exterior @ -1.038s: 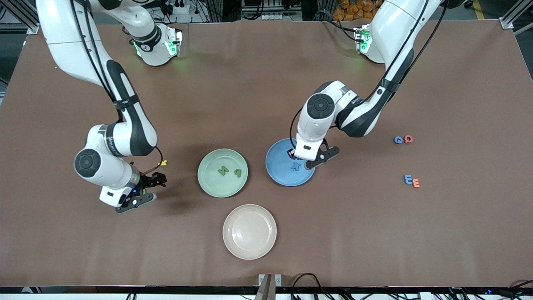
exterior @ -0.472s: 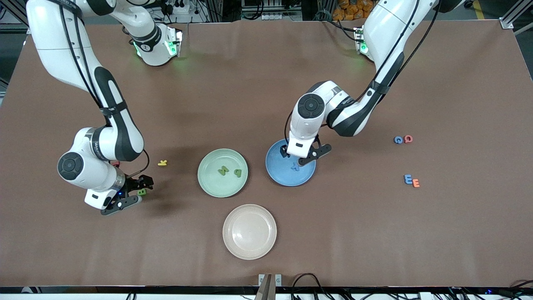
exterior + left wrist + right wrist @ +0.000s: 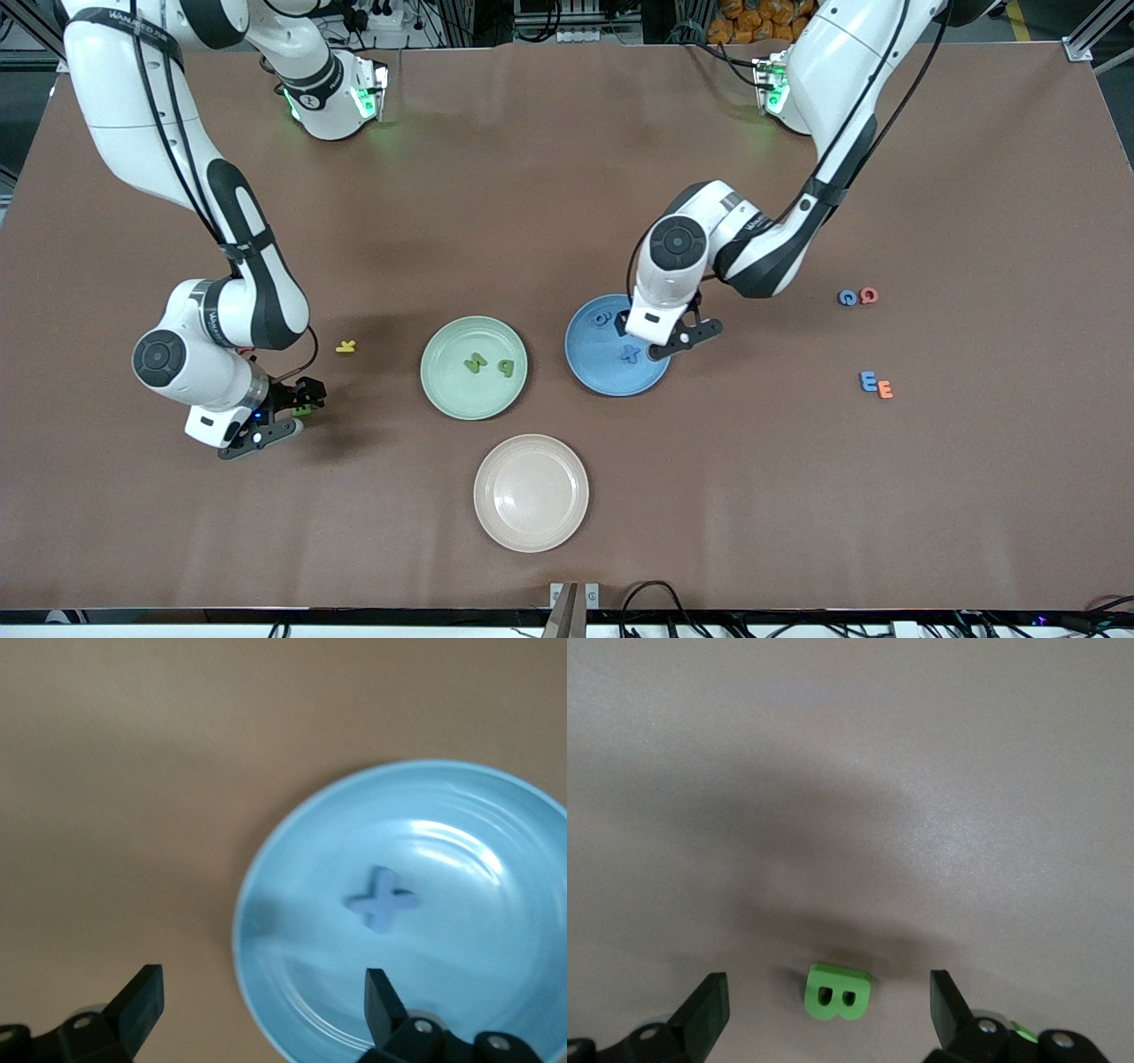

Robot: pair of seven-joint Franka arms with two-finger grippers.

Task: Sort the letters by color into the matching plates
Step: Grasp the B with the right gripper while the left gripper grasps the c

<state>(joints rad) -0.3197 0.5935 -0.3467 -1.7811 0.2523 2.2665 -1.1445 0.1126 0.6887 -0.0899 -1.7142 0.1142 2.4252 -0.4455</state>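
Note:
My left gripper [image 3: 654, 347] is open and empty, low over the blue plate [image 3: 578, 365], at the edge toward the left arm's end. Two blue letters lie in that plate: an X [image 3: 630, 354] and a round one [image 3: 602, 317]. The left wrist view shows the plate [image 3: 241, 935] and the X [image 3: 381, 900]. My right gripper [image 3: 285, 414] is open, low over the table, with a green B [image 3: 304, 409] between its jaws [image 3: 837, 990]. The mint plate [image 3: 447, 392] holds two green letters [image 3: 477, 361] [image 3: 506, 367]. A blue G [image 3: 847, 298] and a blue E [image 3: 867, 381] lie toward the left arm's end.
A beige-pink plate [image 3: 531, 532] sits nearer the front camera than the other plates. A yellow K [image 3: 345, 346] lies between the right gripper and the mint plate. A red letter [image 3: 869, 295] touches the blue G; an orange E [image 3: 885, 389] touches the blue E.
The right gripper moved toward the right arm's end and settled with its jaws around the green B. The left gripper shifted over the blue plate, and a second blue letter now shows in it.

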